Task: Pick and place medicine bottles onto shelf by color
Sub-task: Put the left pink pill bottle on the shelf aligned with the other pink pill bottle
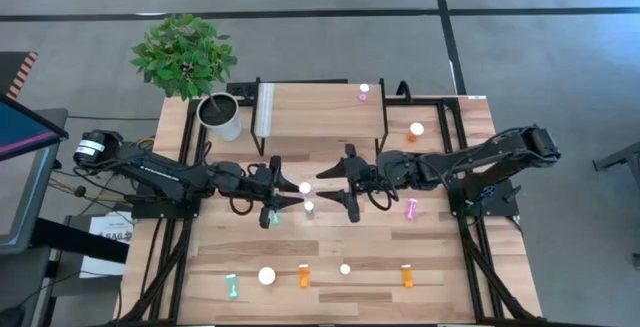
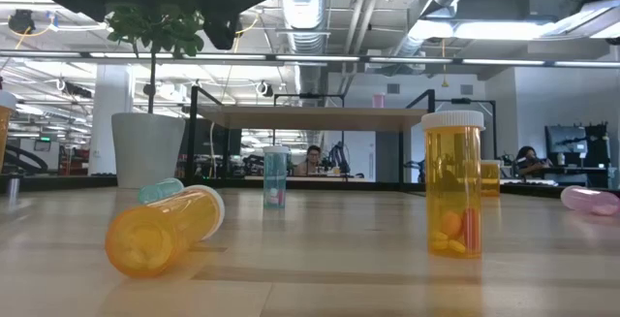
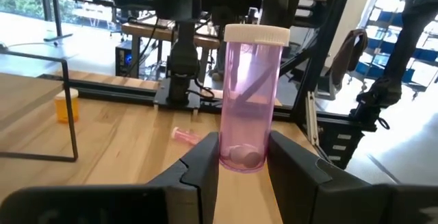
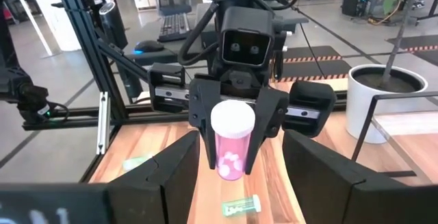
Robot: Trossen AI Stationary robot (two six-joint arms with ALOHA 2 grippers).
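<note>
while the left gripper (image 3: pixel 243 166) clamps it, pink bottle (image 3: pixel 248 97) stands upright.

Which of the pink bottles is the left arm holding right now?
The upright translucent pink bottle with a white cap, clamped between the left pincer fingers above mid-table. The other pink bottles sit apart: one lying right of centre, one on the wooden shelf.

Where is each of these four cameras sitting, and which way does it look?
High: above, looking straight down on the table, both arms showing.
Low: at tabletop height, looking level toward the shelf; arms overhead.
Left wrist: on the left arm, past the left gripper clamping a pink bottle.
Right wrist: on the right arm, past the open right gripper.
Both wrist views share that bottle.
</note>
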